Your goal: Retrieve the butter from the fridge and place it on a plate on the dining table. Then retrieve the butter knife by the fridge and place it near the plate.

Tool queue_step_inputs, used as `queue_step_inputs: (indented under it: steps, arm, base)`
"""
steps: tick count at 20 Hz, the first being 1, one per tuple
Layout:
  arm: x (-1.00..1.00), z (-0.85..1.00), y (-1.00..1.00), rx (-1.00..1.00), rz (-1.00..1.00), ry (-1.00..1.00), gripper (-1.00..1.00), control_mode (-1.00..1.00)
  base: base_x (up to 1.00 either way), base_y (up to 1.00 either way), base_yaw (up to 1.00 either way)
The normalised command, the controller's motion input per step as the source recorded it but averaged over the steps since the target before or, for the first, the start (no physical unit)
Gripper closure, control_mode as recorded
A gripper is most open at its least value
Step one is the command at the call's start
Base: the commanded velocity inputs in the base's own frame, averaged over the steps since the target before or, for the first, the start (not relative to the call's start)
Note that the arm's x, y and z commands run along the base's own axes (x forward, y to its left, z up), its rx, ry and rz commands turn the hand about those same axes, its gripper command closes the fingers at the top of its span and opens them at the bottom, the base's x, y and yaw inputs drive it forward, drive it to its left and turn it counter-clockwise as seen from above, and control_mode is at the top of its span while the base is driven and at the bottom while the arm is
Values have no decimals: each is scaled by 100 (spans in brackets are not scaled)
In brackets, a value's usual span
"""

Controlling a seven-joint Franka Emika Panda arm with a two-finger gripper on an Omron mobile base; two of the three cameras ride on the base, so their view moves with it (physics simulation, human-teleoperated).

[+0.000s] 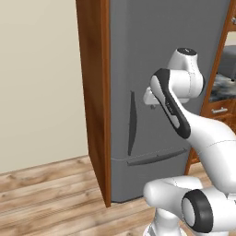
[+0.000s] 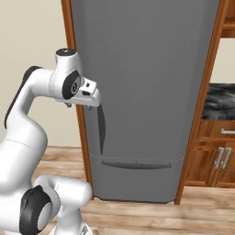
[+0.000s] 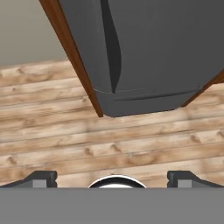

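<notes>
Plainly, the fingers (image 3: 41,178) stand spread wide with nothing between them, and the gripper (image 3: 112,180) looks down at the wood floor (image 3: 52,131) in front of the fridge (image 2: 147,92). In the right base view the hand (image 2: 87,95) hangs just beside the top of the door's upright handle (image 2: 101,128), apparently not touching it. The fridge is shut, so the butter is presumably inside, hidden. Risks, as I judge them: with the gripper pointing down, closing now would catch air; a shallow hook on the slim curved handle could slip off when pulling, and the elbow sits close to the door's swing.
</notes>
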Motion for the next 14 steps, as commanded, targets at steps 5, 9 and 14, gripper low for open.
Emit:
queue_step_inputs:
  steps: [5, 9, 14]
  arm:
    - [0, 0, 0, 0, 0, 0, -100, 100]
    - [0, 0, 0, 0, 0, 0, -100, 100]
    - [0, 0, 0, 0, 0, 0, -100, 100]
  base:
    - [-33, 0, 0]
    - [-40, 0, -4]
    - [-11, 0, -1]
